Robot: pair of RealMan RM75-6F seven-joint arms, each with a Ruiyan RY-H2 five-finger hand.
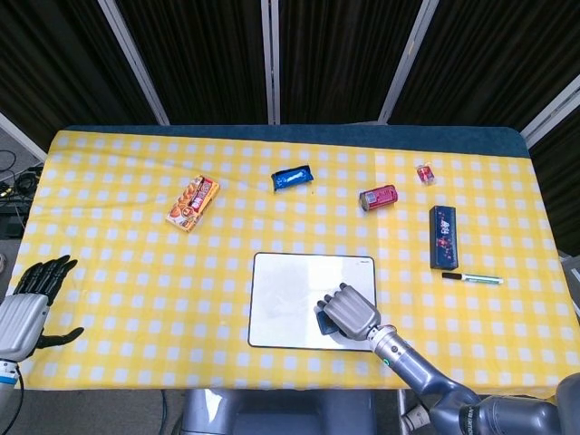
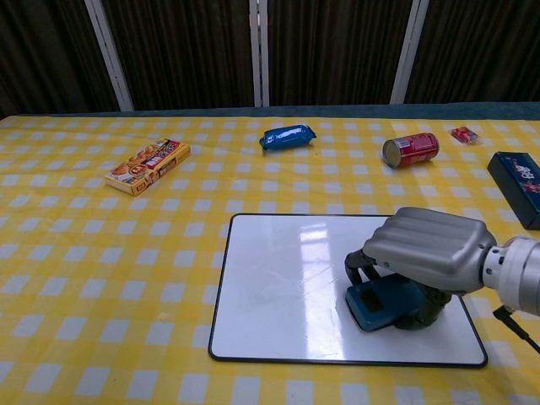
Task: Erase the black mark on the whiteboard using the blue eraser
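The whiteboard (image 1: 285,299) (image 2: 287,287) lies flat near the table's front edge, and no black mark shows on its visible surface. My right hand (image 1: 347,311) (image 2: 426,250) grips the blue eraser (image 2: 380,305) (image 1: 323,321) and presses it on the board's near right part, close to the front rim. The hand covers most of the eraser and the board under it. My left hand (image 1: 27,299) hovers off the table's left front corner with fingers spread, holding nothing; the chest view does not show it.
Behind the board lie a snack box (image 1: 193,202) (image 2: 148,164), a blue packet (image 1: 292,177) (image 2: 288,136), a red can (image 1: 378,197) (image 2: 410,148), a small red packet (image 1: 424,173) (image 2: 463,133) and a dark blue box (image 1: 443,237) (image 2: 518,175). A marker (image 1: 472,277) rests right of the board.
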